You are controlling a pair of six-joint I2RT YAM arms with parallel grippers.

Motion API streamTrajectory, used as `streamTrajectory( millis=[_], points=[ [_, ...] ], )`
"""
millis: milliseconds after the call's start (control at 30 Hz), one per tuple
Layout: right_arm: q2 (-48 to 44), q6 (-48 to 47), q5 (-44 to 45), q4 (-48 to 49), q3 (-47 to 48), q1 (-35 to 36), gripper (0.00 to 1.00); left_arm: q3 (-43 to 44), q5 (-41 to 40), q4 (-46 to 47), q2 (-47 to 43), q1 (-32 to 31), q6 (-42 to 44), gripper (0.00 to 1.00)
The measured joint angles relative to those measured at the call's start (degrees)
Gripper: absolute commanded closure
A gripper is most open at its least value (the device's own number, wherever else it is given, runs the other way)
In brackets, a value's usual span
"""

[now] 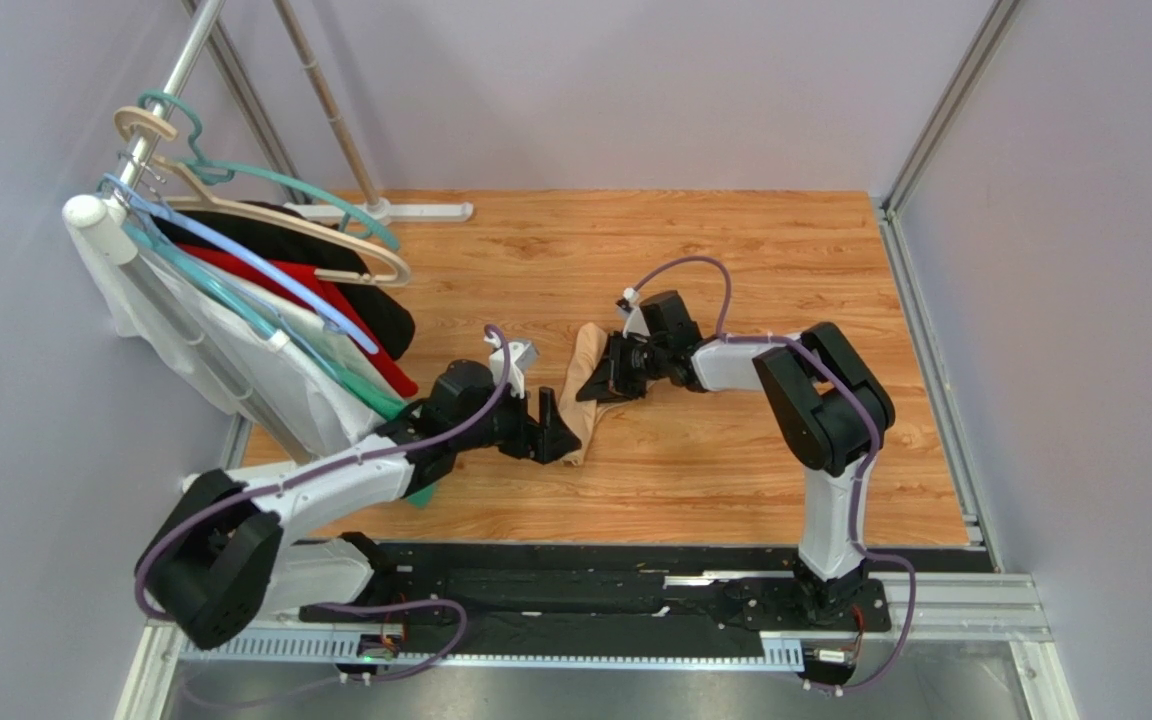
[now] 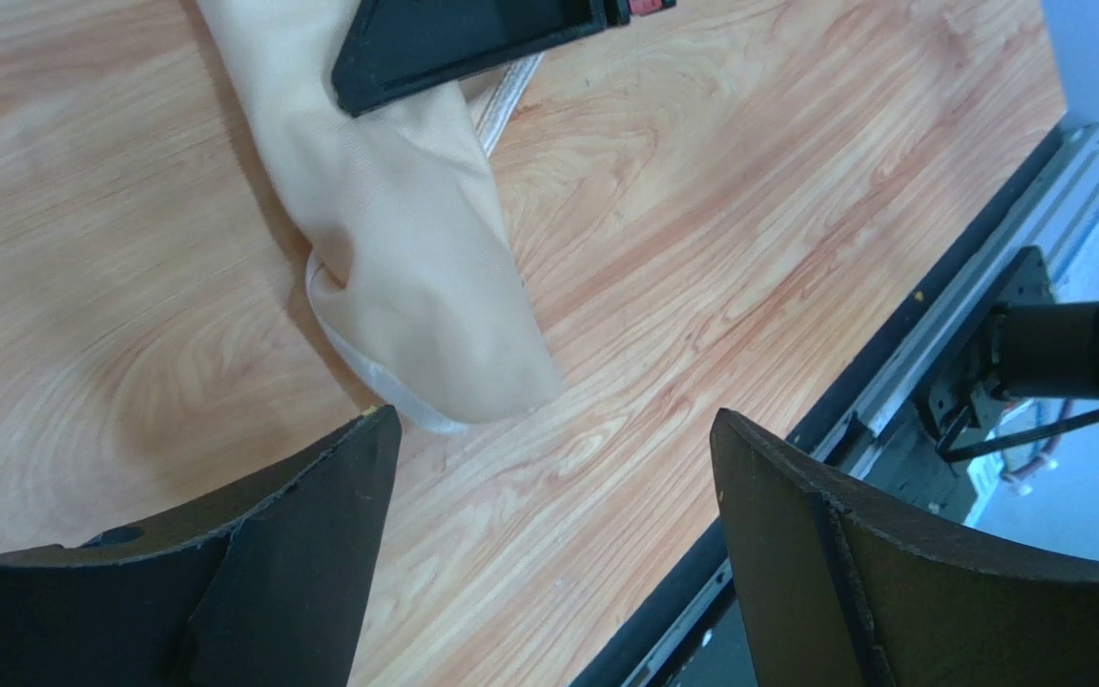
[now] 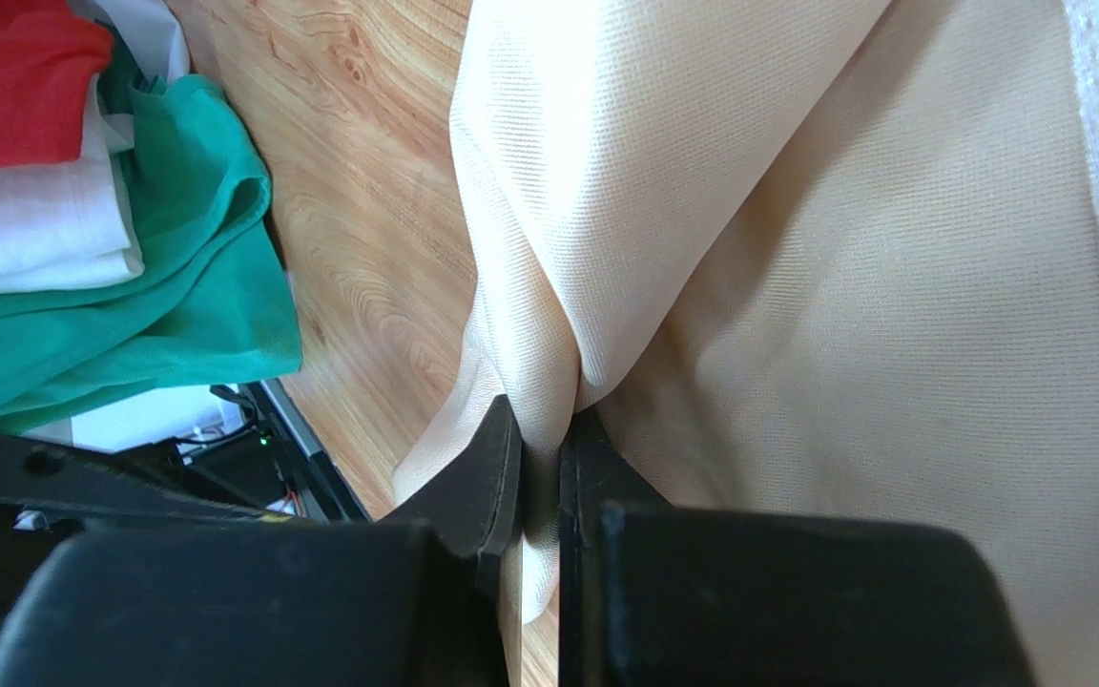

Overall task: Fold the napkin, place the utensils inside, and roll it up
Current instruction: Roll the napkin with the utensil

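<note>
Top external view has the napkin (image 1: 585,393) lying as a narrow, bunched bundle on the wooden surface (image 1: 717,465). It sits about midway between the near and far edges and a little left of centre, with an arm at each end.

The right fingers (image 3: 484,487) are pressed almost together on a thin ridge of the cloth, and it is only a pinch of a fold. The left fingers (image 2: 297,544) stand wide apart and hold nothing. The bundle's rounded near end lies just ahead of them, not touching.

I can't make out the utensils anywhere. If they are inside, the cloth hides them.

My worry is that slim pinch. A pull could slide the fold out of the right fingers or drag the loose layers open. With nothing holding the near end, the roll could slacken and let cutlery slip out. The hanging garments (image 1: 282,330) by the left edge sit close to the left arm and might snag.

I can read no brand, label or writing.
</note>
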Motion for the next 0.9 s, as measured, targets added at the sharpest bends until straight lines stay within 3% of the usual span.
streamTrajectory(
  millis=[233, 900],
  points=[
    [0.0, -1.0, -1.2, 1.1, -0.8, -0.2, 1.00, -2.1, 7.5, 14.4, 13.5, 4.0, -7.7, 0.21],
    [0.0, 0.9, -9.0, 8.1, -6.2, -0.8, 1.00, -0.7, 4.1, 25.6, 24.3, 4.6, -11.8, 0.22]
  ],
)
